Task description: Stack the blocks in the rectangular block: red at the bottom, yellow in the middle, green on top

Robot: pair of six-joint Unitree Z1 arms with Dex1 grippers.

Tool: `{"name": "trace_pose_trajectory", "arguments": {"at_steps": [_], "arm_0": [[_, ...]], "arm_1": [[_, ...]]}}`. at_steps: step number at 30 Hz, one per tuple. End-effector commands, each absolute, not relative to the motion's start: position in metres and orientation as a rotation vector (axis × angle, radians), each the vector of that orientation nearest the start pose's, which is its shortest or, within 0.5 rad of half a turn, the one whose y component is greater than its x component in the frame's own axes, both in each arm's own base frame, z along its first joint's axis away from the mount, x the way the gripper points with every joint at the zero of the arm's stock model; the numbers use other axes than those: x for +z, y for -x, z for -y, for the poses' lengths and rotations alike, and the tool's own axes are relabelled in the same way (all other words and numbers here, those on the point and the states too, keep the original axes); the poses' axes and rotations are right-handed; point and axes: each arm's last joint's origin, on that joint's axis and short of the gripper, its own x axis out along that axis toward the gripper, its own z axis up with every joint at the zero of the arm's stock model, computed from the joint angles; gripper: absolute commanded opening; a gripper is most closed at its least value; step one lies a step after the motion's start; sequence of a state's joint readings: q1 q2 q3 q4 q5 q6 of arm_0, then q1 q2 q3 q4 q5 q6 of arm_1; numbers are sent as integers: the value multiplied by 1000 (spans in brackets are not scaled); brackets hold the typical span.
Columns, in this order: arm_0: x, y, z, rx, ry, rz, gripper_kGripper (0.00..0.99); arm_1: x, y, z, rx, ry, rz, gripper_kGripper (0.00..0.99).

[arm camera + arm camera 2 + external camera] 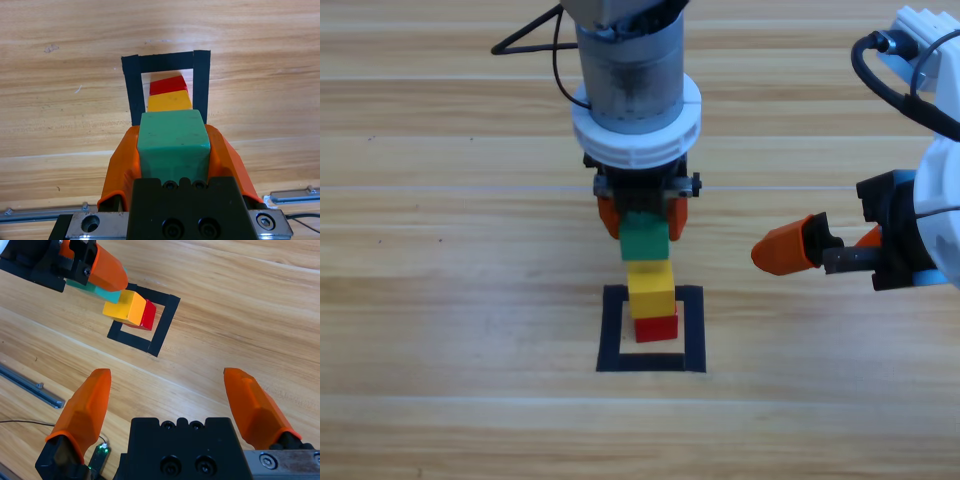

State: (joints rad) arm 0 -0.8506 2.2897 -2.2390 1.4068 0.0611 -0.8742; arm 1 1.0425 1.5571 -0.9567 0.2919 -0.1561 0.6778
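Note:
Inside the black tape square (613, 330) the red cube (657, 328) sits on the table, and the yellow cube (651, 288) rests on top of it. My left gripper (642, 222) comes down from the top and is shut on the green cube (644, 238), which is right above the yellow one. I cannot tell whether they touch. In the left wrist view the green cube (173, 135) fills the gap between the jaws, with yellow (169, 102) and red (168, 85) beyond it. My right gripper (800, 248) waits open at the right, apart from the stack.
The right wrist view shows the stack (135, 310) in the tape square (162, 327) from the side, with the left gripper's orange finger (100, 267) over it. A metal rail (30, 385) runs along the table's edge. Bare wooden table lies around the square.

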Motion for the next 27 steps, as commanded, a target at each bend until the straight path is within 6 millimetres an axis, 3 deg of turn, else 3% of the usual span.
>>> {"name": "trace_pose_trajectory", "arguments": {"at_steps": [1,27], "arm_0": [[272,-296,362,24,26,-1498,0],[252,-296,367,83,20,-1523,0]], "arm_1": [[284,-151,-228,497,-113,-979,990],[282,-151,-229,495,-111,-984,990]]}}
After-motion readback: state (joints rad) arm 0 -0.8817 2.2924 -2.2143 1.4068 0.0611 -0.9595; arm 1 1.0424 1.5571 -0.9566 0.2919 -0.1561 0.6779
